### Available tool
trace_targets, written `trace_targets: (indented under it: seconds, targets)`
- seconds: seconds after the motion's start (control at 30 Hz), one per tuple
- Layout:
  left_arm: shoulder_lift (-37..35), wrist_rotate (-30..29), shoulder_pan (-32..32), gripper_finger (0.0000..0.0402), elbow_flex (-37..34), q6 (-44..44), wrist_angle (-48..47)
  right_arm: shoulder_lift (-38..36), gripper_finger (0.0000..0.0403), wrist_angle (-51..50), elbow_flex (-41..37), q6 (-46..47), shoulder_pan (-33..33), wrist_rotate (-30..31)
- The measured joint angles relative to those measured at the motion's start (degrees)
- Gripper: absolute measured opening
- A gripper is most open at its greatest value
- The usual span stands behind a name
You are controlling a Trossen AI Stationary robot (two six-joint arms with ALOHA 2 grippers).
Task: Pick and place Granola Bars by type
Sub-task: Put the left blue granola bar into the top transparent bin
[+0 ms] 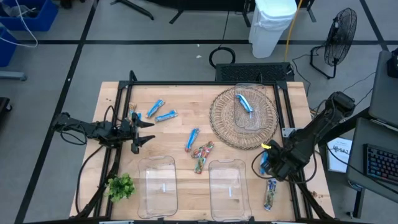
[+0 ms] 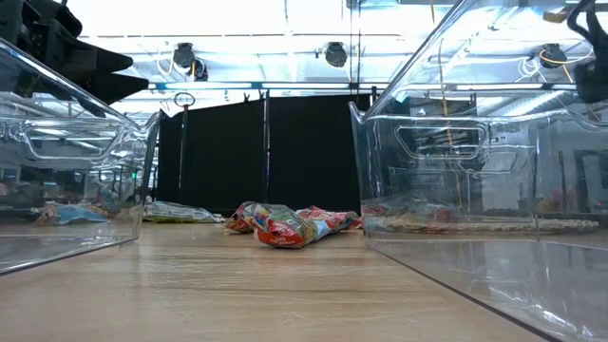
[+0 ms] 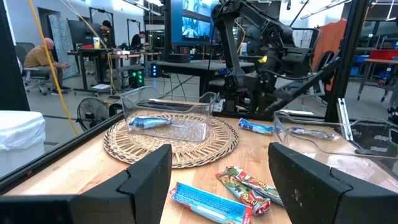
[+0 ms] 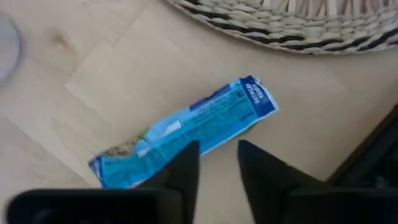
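Note:
Several blue granola bars lie flat on the wooden table: two at far left (image 1: 160, 112), one in the middle (image 1: 193, 139), and one inside a clear tray (image 1: 244, 102) on the wicker mat. Multicoloured bars lie mid-table (image 1: 202, 155) (image 2: 285, 225), and one lies near the right edge (image 1: 270, 194). My right gripper (image 1: 268, 160) (image 4: 217, 155) points down over another blue bar (image 4: 186, 127), fingers a little apart above its long edge; no touch shows. My left gripper (image 1: 144, 132) (image 3: 219, 168) waits wide open at the left side, well above the table.
Two clear bins (image 1: 157, 185) (image 1: 229, 186) stand at the near edge, filling both sides of the low view. The wicker mat (image 1: 224, 124) lies far right of centre. A green sprig (image 1: 121, 186) sits at the near left corner. A black frame borders the table.

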Motion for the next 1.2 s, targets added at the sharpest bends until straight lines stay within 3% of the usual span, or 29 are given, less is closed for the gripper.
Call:
trace_targets:
  seconds: [0.2,0.4,0.67,1.07,1.2]
  targets:
    - [0.00,0.00,0.00,0.0267,0.00,-0.01,0.00,0.02,0.0204,13.78,-7.33,0.94,-1.78,-0.33]
    - [0.00,0.00,0.00,0.0267,0.00,-0.01,0.00,-0.15,0.0215,21.37,-11.41,1.84,-3.79,-0.17]
    - [0.01,0.00,-0.01,0.0267,0.00,0.00,-0.02,-2.37,0.0168,21.55,-11.70,1.54,-4.08,-0.42]
    - [0.00,0.00,0.02,0.0267,0.00,0.00,0.00,-4.92,0.0026,21.57,-11.72,-4.49,-4.06,-0.34]
    - [0.00,0.00,0.02,0.0267,0.00,0.00,0.00,-4.92,0.0010,21.55,-11.72,-7.51,-4.06,-0.09]
